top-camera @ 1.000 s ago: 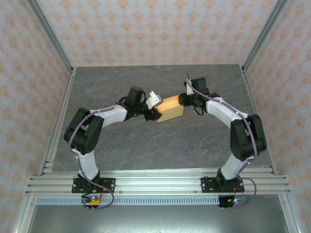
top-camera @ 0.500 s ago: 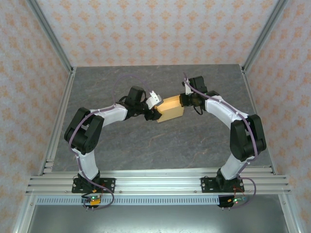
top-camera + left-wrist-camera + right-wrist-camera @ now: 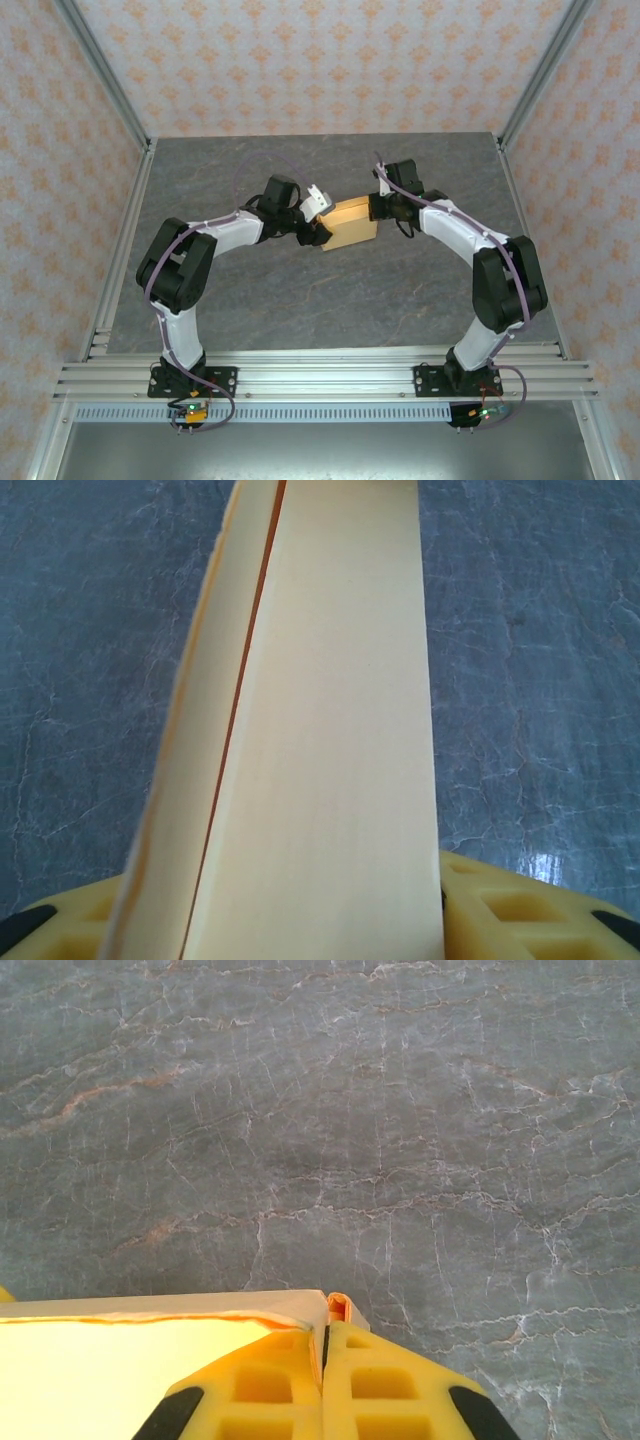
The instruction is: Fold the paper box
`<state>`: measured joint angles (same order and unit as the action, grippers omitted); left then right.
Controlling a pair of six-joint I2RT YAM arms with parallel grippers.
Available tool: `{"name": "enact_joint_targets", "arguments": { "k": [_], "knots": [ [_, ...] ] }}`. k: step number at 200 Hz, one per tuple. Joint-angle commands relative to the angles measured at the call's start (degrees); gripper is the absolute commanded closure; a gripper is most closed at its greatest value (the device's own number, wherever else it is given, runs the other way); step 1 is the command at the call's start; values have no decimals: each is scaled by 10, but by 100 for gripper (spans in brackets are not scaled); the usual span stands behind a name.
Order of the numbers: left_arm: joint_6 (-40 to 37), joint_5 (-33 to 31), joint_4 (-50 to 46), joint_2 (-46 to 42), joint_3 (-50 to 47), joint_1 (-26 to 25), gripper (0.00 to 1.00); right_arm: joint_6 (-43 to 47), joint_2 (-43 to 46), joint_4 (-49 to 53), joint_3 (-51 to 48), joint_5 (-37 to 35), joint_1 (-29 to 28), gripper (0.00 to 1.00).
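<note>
The paper box (image 3: 350, 222) sits near the middle of the grey stone-look worktop (image 3: 300, 300), right between the 2 arms; it is tan-orange and plain, with no marks on it. From above it looks like a small flat box turned a little; its left end is closer to the arm bases than its right end; I cannot tell if it rests on the worktop or is lifted off it.

The left arm (image 3: 225, 232) reaches in from the left and meets the left end of the box. In the left wrist view the left fingers (image 3: 520, 910) are yellow, 1 on each side of the box, and the box runs up between them and away from the camera; they are part way apart and press on its 2 sides, so they are gripping the box; a thin dark orange line runs along the box where 2 panels meet.

The right arm (image 3: 455, 232) reaches in from the right and meets the right end of the box. In the right wrist view the right fingers (image 3: 390, 1390) are yellow too and pressed tight together; a thin corner of the box is nipped at their tips; the rest of the box spreads out to the left of them, low in that view; grey worktop lies beyond.
</note>
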<state>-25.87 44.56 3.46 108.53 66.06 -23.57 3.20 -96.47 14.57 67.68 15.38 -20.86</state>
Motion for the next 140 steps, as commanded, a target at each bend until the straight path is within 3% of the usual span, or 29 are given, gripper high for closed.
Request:
{"name": "enact_joint_targets", "arguments": {
  "k": [1,83,140],
  "knots": [
    [-3,-13,17,5,12,5,48,-16,7,6,-27,-11,-6,96],
    [22,-52,48,-21,-12,8,43,-27,41,-13,-67,-30,-17,98],
    [191,-188,204,-136,-150,-10,42,-90,50,-72,-119,-90,-50,98]
  ]
}}
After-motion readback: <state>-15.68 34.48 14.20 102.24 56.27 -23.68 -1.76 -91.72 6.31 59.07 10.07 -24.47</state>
